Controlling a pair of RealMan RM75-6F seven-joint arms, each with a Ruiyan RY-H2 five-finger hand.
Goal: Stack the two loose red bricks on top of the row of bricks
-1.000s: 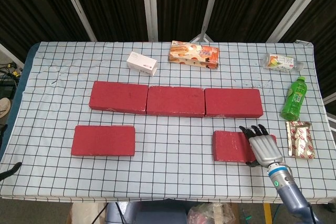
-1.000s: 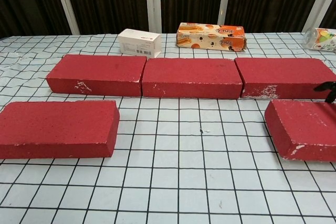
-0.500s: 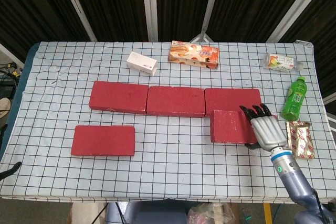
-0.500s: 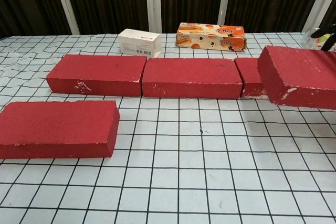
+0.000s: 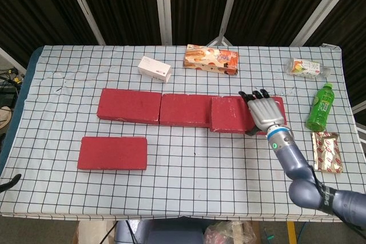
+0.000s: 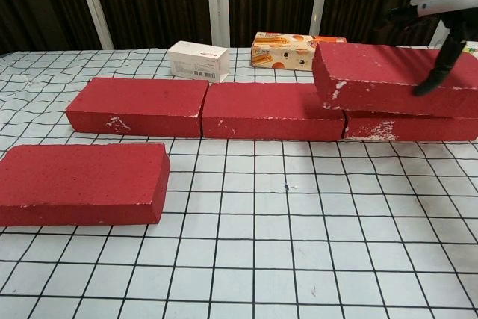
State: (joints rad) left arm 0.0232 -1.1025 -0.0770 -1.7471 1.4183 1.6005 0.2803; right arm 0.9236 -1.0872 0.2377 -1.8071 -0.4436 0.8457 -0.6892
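Note:
Three red bricks form a row across the table's middle: the left brick [image 5: 128, 106], the middle brick [image 5: 189, 110] and the right brick [image 5: 278, 106], which is mostly covered. My right hand [image 5: 264, 112] grips a loose red brick [image 5: 229, 114] by its right end. In the chest view this held brick [image 6: 388, 78] hangs just over the row's right brick [image 6: 407, 128] and overlaps the middle brick's [image 6: 269, 110] end, with the right hand [image 6: 447, 50] wrapped over its far side. The other loose red brick [image 5: 112, 152] lies flat at the front left. A black finger of my left hand shows at the left edge.
At the back stand a white box [image 5: 154, 68] and an orange snack box [image 5: 210, 59]. On the right are a clear plastic package [image 5: 307, 68], a green bottle [image 5: 320, 107] and a flat snack packet [image 5: 326, 151].
My right hand has lifted the brick off the table at the front right and carried it back and left, over the right end of the row.

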